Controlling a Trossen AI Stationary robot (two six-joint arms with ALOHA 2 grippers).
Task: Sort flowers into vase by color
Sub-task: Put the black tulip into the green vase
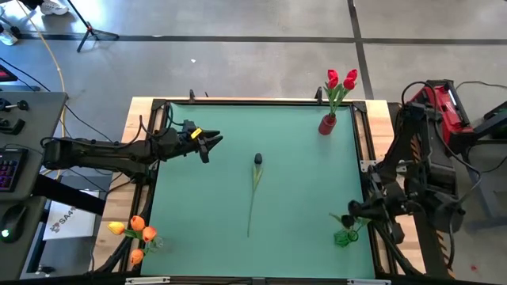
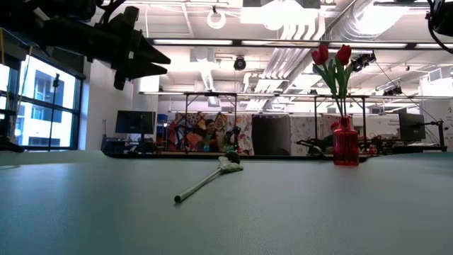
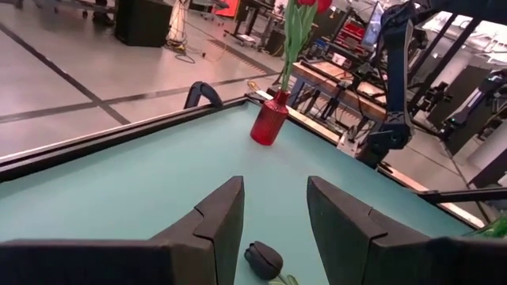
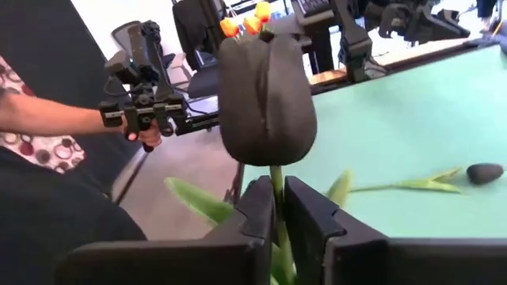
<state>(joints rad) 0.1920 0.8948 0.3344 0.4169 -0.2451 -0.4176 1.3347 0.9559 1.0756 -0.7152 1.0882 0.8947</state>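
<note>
1. I see the green worktop (image 1: pixel 301 190) mostly bare; a raised dark frame runs along its edges, and the widest free room lies around its middle.
2. One dark near-black artificial tulip with a thin green stem (image 1: pixel 255 190) lies flat at the middle of the worktop, bud toward the far edge, touching nothing else.
3. At the far right corner a small red glass vase (image 1: pixel 327 124) stands upright with red tulips (image 1: pixel 341 79) in it.
4. At the near left corner orange tulips (image 1: pixel 135 233) stand in a holder I cannot make out.
5. At the near right corner a clear green vase (image 1: pixel 344 237) holds green stems.
6. My left gripper (image 1: pixel 212 145) hangs above the worktop by the far left corner, jaws apart and holding nothing.
7. My right gripper (image 4: pixel 279 207) sits over the near right corner, jaws pressed on the stem of a second dark tulip (image 4: pixel 266 99).
</note>
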